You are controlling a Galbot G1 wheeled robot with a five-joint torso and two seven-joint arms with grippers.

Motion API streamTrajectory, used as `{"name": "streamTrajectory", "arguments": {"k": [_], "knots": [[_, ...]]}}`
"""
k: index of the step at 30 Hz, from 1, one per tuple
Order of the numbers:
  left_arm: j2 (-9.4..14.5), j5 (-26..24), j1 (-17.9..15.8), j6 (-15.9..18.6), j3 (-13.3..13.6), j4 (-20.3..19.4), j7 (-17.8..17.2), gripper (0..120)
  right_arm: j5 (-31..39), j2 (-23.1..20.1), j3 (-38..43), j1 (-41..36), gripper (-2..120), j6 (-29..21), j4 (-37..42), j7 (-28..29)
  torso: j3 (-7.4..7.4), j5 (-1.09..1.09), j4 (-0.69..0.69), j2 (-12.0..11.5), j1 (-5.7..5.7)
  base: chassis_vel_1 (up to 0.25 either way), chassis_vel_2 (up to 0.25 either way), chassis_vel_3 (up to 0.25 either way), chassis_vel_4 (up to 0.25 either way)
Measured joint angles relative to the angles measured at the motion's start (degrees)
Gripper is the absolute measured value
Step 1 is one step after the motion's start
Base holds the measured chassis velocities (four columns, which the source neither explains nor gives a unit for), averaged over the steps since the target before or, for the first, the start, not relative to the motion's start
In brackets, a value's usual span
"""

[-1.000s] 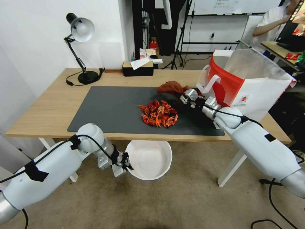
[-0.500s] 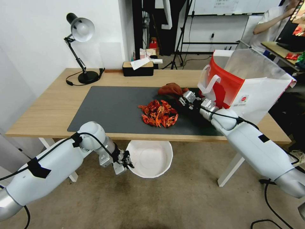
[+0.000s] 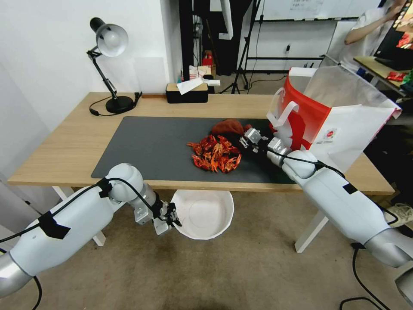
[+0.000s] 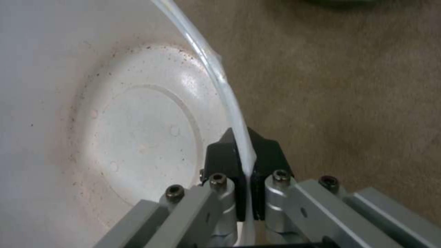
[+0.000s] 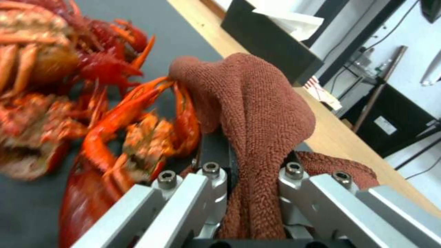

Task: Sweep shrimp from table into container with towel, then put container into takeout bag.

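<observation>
A heap of red-orange shrimp (image 3: 216, 154) (image 5: 69, 100) lies on the dark mat of the table (image 3: 64, 146). Just behind and to the right of the heap, my right gripper (image 3: 246, 137) (image 5: 248, 155) is shut on the bunched rust-red towel (image 3: 228, 127) (image 5: 257, 110), which touches the nearest shrimp. Below the table's front edge, my left gripper (image 3: 174, 218) (image 4: 246, 155) is shut on the thin rim of the white container (image 3: 204, 213) (image 4: 115, 127), held under the heap. The takeout bag (image 3: 340, 116) stands open at the table's right end.
A desk lamp (image 3: 109, 64) stands at the back left corner. A black tissue box (image 3: 187, 91) sits at the back edge. The takeout bag's handles (image 3: 282, 113) hang close behind my right wrist. Brown floor lies under the container.
My right gripper has lowered the towel beside the shrimp heap. My left gripper and the container have stayed almost in place throughout.
</observation>
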Motion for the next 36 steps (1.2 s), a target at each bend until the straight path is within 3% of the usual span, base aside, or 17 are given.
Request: {"name": "streamTrajectory", "arguments": {"k": [10, 16, 24, 28, 30, 36], "knots": [[0.3, -0.17, -0.25, -0.03, -0.21, -0.41, -0.24, 0, 0.23, -1.85, -0.51, -1.2, 6, 0.8, 1.61, -2.48, 0.0, 0.0, 0.0, 0.0, 0.0, 0.0, 0.0, 0.0, 0.0], [0.03, -0.17, -0.8, 0.11, 0.97, -0.04, -0.22, 0, 0.36, -2.43, -0.52, -2.95, 6, 0.78, 3.2, -2.46, 0.0, 0.0, -0.01, 0.0, 0.0, 0.0, 0.0, 0.0, 0.0], [-1.03, -0.14, -3.83, 1.22, 4.81, 1.9, 0.11, 0, 0.36, -2.96, -0.14, -4.03, 6, 0.41, 4.26, -2.13, 0.0, 0.01, 0.02, 0.0, 0.0, 0.0, 0.0, 0.0, 0.0], [-1.85, -2.09, -7.29, 2.22, 6.22, 2.72, 0.72, 0, 0.53, -3.64, -0.07, -4.48, 6, 0.1, 5.23, -2.08, 0.0, 0.01, 0.0, 0.0, 0.0, 0.0, 0.0, 0.0, 0.0], [-2.01, -4.21, -9.99, 3.31, 8.38, 2.67, 1.88, 0, 0.63, -4.14, 0.16, -4.97, 6, -0.35, 6.09, -2.02, 0.0, 0.01, -0.01, 0.0, 0.0, 0.0, 0.0, 0.0, 0.0], [-2.9, -6.1, -11.25, 4.61, 11.04, 2.51, 2.07, 0, 0.78, -4.89, 1.06, -6.48, 6, -0.8, 7.93, -1.95, 0.0, 0.0, 0.01, 0.0, 0.0, 0.0, 0.0, 0.0, 0.0]]}}
